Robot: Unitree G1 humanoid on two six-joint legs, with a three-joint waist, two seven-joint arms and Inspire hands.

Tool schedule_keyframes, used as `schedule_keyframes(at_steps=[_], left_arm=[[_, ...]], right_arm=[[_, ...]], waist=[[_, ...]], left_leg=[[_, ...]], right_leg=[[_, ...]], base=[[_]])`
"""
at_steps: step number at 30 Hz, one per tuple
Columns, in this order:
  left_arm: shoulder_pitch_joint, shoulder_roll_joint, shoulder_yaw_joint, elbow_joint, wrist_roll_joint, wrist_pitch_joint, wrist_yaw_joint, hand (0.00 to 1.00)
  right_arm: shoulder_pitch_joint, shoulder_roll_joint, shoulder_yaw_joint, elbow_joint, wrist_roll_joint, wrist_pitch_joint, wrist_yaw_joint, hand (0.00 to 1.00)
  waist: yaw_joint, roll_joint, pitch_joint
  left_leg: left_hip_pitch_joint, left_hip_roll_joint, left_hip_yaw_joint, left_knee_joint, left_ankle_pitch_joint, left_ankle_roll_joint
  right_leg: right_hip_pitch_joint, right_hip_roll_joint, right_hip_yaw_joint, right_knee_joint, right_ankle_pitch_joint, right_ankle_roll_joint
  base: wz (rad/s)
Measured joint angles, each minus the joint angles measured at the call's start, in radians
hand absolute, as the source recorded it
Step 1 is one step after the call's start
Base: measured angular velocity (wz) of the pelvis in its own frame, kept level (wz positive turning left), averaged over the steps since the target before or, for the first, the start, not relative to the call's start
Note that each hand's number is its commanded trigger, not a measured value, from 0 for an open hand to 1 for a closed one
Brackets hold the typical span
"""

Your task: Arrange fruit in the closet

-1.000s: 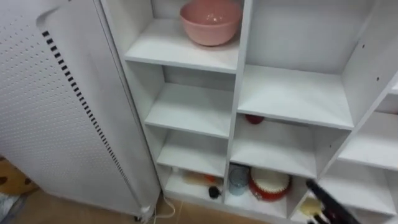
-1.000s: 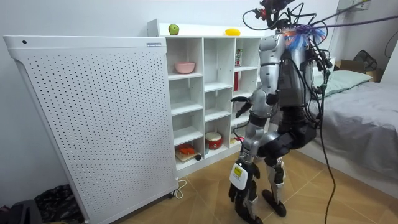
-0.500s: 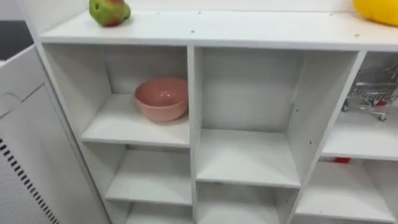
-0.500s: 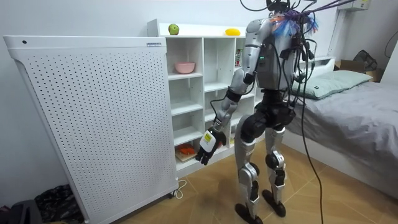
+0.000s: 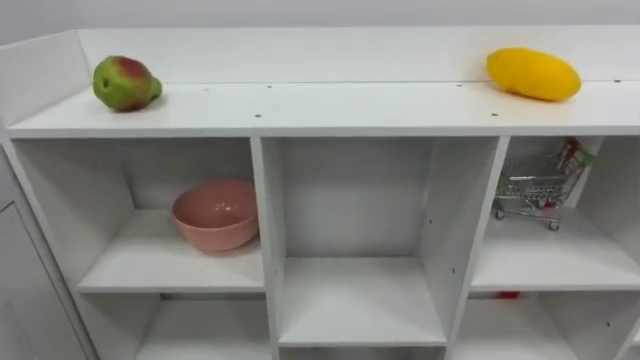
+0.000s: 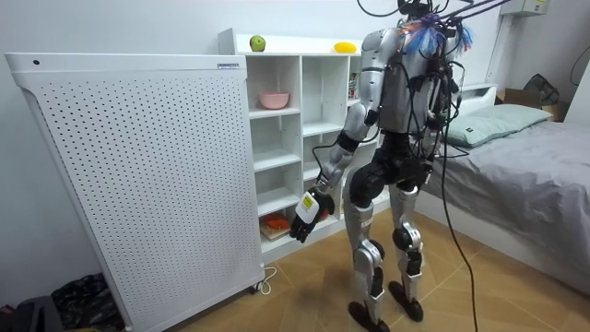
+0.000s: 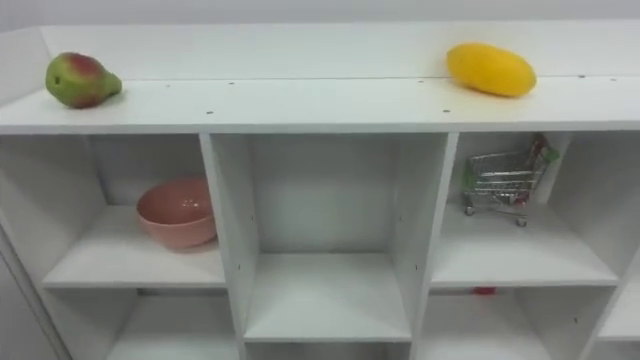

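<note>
Currently the robot is standing upright on the wood floor (image 6: 304, 304), right in front of the white closet (image 5: 350, 108). A big white perforated panel (image 6: 138, 175) is standing against the closet's side on the room view's left, and a bed (image 6: 544, 166) is lying off to the room view's right.

Both fruits are sitting on the closet's top board, well apart. The green-red fruit (image 5: 125, 83) is resting near the left end, close to the low side lip. The yellow fruit (image 5: 533, 74) is lying near the middle, approx. above the toy cart's compartment. Neither one is touching anything but the board.

In the upper row, a pink bowl (image 5: 215, 214) is sitting upright in the left compartment, toward its right wall. The middle compartment is holding nothing visible. A small toy shopping cart (image 5: 535, 188) is standing in the next compartment to the right. Lower down in the room view, a red pot (image 6: 317, 207) is sitting in a bottom compartment.

The left hand (image 6: 307, 215) is hanging low at the end of a lowered arm, approx. level w/ the closet's bottom rows and apart from both fruits. It's fully open and isn't holding anything.
</note>
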Motion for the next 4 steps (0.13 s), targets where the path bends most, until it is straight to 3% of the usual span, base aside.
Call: schedule_keyframes(at_steps=[4], left_arm=[[0.018, -0.014, 0.035, 0.001, 0.013, 0.004, 0.000, 0.00]], right_arm=[[0.033, 0.012, -0.010, 0.006, -0.068, 0.003, -0.001, 0.00]], waist=[[0.000, -0.001, 0.0002]], left_leg=[[0.000, 0.000, 0.000, 0.000, -0.001, -0.001]], right_leg=[[0.001, 0.000, 0.018, 0.000, 0.000, 0.000]], base=[[0.00]])
